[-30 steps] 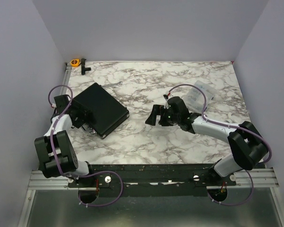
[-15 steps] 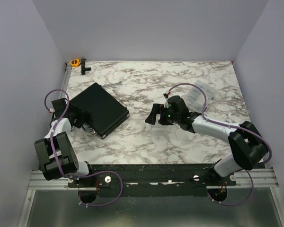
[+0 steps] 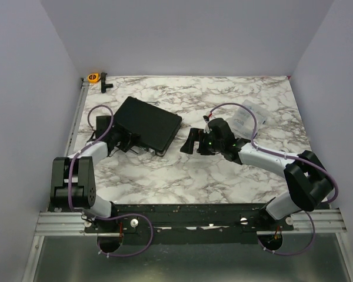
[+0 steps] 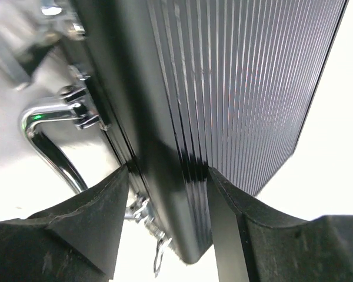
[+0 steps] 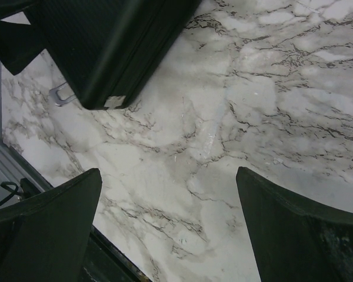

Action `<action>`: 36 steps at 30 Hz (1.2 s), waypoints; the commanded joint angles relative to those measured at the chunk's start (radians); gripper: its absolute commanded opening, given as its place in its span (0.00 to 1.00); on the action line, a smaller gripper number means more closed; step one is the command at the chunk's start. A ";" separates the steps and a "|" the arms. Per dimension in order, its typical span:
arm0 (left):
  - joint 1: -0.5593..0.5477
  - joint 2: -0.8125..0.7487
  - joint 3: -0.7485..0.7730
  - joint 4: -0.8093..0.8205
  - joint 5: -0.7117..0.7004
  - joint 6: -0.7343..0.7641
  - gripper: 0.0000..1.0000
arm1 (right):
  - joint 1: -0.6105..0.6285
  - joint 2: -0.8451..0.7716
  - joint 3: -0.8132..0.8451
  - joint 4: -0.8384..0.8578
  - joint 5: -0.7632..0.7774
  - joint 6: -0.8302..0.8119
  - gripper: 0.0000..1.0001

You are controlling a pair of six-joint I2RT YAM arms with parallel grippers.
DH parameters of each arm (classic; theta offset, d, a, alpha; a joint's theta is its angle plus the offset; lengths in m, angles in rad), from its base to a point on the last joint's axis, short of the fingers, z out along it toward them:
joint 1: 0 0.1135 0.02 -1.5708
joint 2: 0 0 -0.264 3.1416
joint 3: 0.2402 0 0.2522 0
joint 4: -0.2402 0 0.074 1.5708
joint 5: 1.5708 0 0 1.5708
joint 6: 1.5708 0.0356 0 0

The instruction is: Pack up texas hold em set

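Observation:
The texas hold em set is a closed black case [image 3: 148,123] lying flat on the marble table, left of the middle. My left gripper [image 3: 125,141] is shut on its near-left edge. In the left wrist view the ribbed case [image 4: 241,88] fills the space between my fingers [image 4: 100,205], with its silver handle [image 4: 47,135] to the left and my gripper [image 4: 167,176] clamped on the edge. My right gripper [image 3: 190,143] is open and empty, just right of the case. The right wrist view shows it [image 5: 167,194] above bare marble, with the case's corner [image 5: 106,41] at upper left. Chips and cards are hidden.
A clear plastic bag [image 3: 250,117] lies at the right, behind the right arm. An orange tape roll [image 3: 93,77] and a small black part [image 3: 105,82] sit at the far left corner. A metal rail [image 3: 77,111] runs along the left edge.
My left gripper has swung right and away with the case in it. The case has turned and slid toward the middle of the table. The right arm has barely moved.

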 commanded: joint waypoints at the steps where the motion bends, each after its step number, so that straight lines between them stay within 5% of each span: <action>1: -0.216 0.046 -0.060 0.043 0.208 -0.160 0.38 | 0.010 -0.020 0.009 -0.017 0.030 0.004 0.98; 8: -0.305 0.094 -0.069 0.110 0.213 -0.187 0.39 | 0.021 -0.045 -0.044 0.056 0.132 0.119 0.94; 12: -0.305 0.105 -0.071 0.121 0.216 -0.168 0.40 | 0.033 0.009 -0.051 0.155 0.070 0.240 0.78; 28: -0.293 0.046 -0.006 -0.206 -0.017 0.067 0.41 | 0.156 0.169 0.080 0.155 0.280 0.351 0.74; 36: -0.291 0.088 0.023 -0.225 -0.008 0.106 0.42 | 0.184 0.297 0.229 0.055 0.374 0.352 0.69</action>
